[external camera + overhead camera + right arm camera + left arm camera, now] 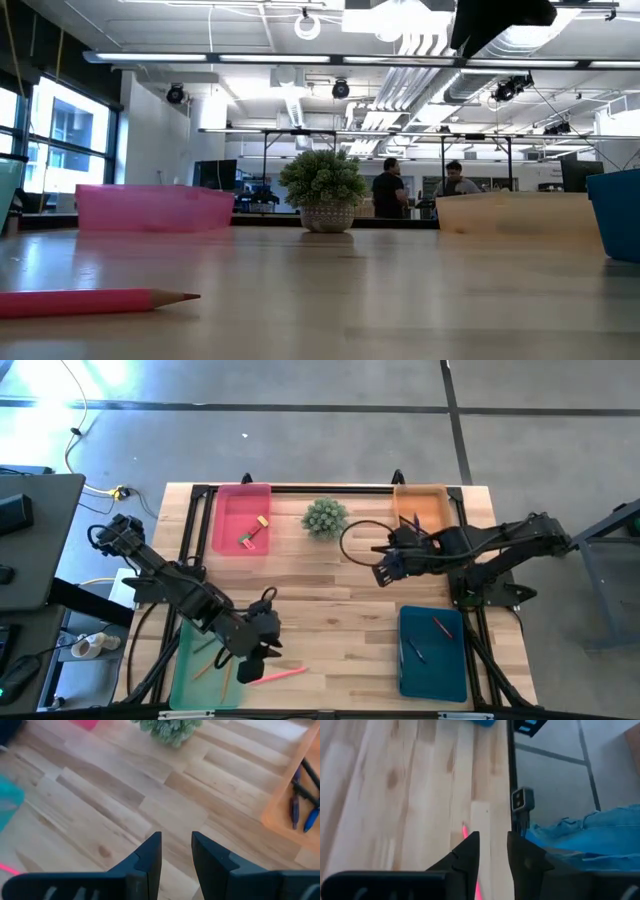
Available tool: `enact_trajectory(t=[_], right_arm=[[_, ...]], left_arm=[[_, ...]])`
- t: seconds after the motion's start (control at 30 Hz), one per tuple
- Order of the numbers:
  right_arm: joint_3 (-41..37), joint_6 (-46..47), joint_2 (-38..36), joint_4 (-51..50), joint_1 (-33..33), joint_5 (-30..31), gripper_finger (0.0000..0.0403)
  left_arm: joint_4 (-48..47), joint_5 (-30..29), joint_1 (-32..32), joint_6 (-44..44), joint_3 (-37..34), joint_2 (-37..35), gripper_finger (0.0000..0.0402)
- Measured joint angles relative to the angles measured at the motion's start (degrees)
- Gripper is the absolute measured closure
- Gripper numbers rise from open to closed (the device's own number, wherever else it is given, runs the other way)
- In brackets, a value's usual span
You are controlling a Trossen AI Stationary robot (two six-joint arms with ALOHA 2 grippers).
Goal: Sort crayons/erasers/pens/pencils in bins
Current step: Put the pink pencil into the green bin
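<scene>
Left claw [262, 663] is hovering at the surface's [330, 590] six-o'clock edge, over the pink pencil [278, 675], fingers slightly parted, gripping nothing. Pencil-picking step. Next, probably: closing on it, carrying toward the green bin [185, 672]. Right claw [385, 567] is waiting near two o'clock, slightly parted, empty.

Four bins are seen on the wooden table [330, 575]: the pink bin [240, 520], the orange bin [422, 510], the green bin [203, 665] and the blue bin [432, 652]. A pink pencil [277, 675] is lying just beside the left gripper [252, 668]. The right gripper [385, 573] is held near the orange bin.
</scene>
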Motion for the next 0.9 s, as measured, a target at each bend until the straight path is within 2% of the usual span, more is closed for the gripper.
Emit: enact_trajectory(t=[0.2, 0.33, 0.5, 0.67, 0.9], right_arm=[[-0.02, 3.90, 0.57, -2.26, 1.90, 1.10, 0.0304], [-0.02, 5.70, 0.51, -4.10, 2.06, 2.21, 0.0304], [-0.02, 5.11, 0.51, -6.43, 2.04, 2.12, 0.0304], [-0.02, 5.13, 0.51, -8.25, 2.04, 2.05, 0.0304], [-0.02, 5.11, 0.47, -8.93, 2.04, 2.06, 0.0304]], left_arm=[[-0.93, -2.83, 1.90, 8.93, 4.29, 0.00, 0.0327], [-2.87, -6.92, 2.13, 10.63, 5.12, 0.00, 0.0327], [-6.81, -12.28, 2.35, 6.54, 5.12, 0.00, 0.0328], [-10.66, -13.57, 2.75, -1.72, 5.15, 0.92, 0.0328], [-12.54, -13.25, 2.19, -9.41, 5.10, 7.21, 0.0328]])
